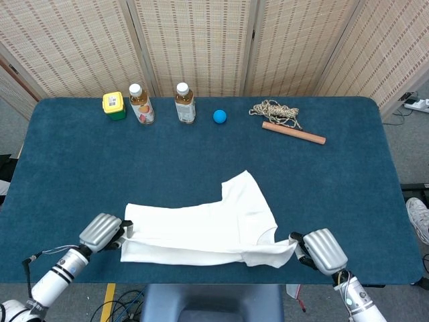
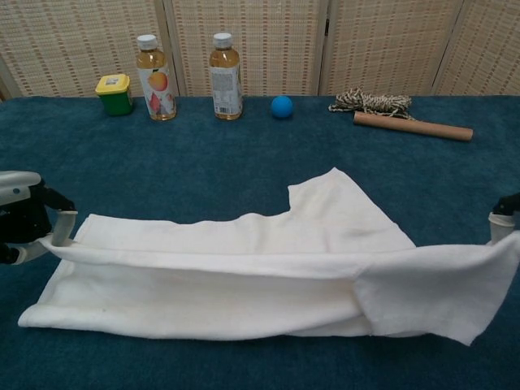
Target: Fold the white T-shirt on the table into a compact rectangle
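Observation:
The white T-shirt [image 1: 201, 228] [image 2: 244, 276] lies on the near half of the blue table, its near long edge lifted and carried over the rest of the cloth. One sleeve [image 1: 244, 191] sticks out toward the far side. My left hand [image 1: 102, 232] [image 2: 20, 227] pinches the lifted edge at the hem end. My right hand [image 1: 323, 251] pinches the same edge at the collar end, where a sleeve flap [image 2: 431, 296] hangs down; only its fingertip [image 2: 504, 221] shows at the chest view's right border.
Along the far edge stand a yellow-lidded green jar [image 1: 114, 105], two drink bottles [image 1: 141, 104] [image 1: 185, 102], a blue ball [image 1: 220, 116], a coil of rope [image 1: 275, 111] and a wooden stick [image 1: 293, 133]. Bare blue table [image 1: 348, 181] lies to both sides of the shirt.

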Available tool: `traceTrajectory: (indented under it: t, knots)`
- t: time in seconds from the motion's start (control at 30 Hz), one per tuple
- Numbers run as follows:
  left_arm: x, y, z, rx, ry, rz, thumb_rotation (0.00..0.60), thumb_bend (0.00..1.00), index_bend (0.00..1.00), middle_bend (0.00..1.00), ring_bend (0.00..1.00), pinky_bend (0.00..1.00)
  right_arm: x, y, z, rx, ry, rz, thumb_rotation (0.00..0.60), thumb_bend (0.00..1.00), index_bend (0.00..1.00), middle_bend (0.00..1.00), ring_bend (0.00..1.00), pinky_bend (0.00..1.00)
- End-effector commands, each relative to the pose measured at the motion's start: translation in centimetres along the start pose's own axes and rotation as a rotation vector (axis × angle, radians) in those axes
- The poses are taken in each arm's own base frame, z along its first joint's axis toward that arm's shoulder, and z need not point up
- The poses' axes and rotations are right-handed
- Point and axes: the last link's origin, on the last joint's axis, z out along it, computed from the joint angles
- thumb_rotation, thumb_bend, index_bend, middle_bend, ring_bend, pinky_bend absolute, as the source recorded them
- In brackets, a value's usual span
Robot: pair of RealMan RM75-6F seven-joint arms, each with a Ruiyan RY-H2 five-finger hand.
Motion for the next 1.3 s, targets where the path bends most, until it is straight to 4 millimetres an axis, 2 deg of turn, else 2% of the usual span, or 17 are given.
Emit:
traceTrajectory:
  t: [0.03,0.4,0.77,0.97,1.13,1.3]
  knots:
    - [0.1,-0.2,2.0,0.021,-0.013,0.011,0.600,0.57,0.63,0.95,0.91,1.00,-0.4,-0.1,1.0,-0.011,0.017,-0.005,0.600,0.65,0.86,0.98,0.94,0.95]
    - [0.2,-1.0,5.0,0.088,-0.053,0.012,0.600,0.57,0.61,0.94,0.90,1.00,-1.4,-0.3,3.9,-0.007,0.049,-0.051,0.600,0.65,0.86,0.98,0.94,0.95]
    - [0.1,-1.9,6.0,0.145,-0.055,0.018,0.600,0.55,0.57,0.93,0.90,1.00,-2.1,-0.5,6.0,0.009,0.060,-0.062,0.600,0.65,0.86,0.98,0.94,0.95]
    - [-0.2,-2.3,6.2,0.174,-0.048,0.013,0.600,0.51,0.44,0.93,0.90,1.00,-2.5,-0.7,7.2,0.027,0.059,-0.084,0.600,0.65,0.86,0.98,0.94,0.95]
    - [-0.1,-2.4,5.8,0.195,-0.046,0.014,0.600,0.36,0.25,0.91,0.90,1.00,-2.9,-0.8,8.2,0.052,0.076,-0.102,0.600,0.65,0.86,0.98,0.94,0.95]
    - [0.1,-2.4,5.0,0.218,-0.034,-0.001,0.600,0.32,0.08,0.91,0.90,1.00,-3.3,-0.8,9.2,0.072,0.092,-0.099,0.600,0.65,0.86,0.99,0.94,0.95]
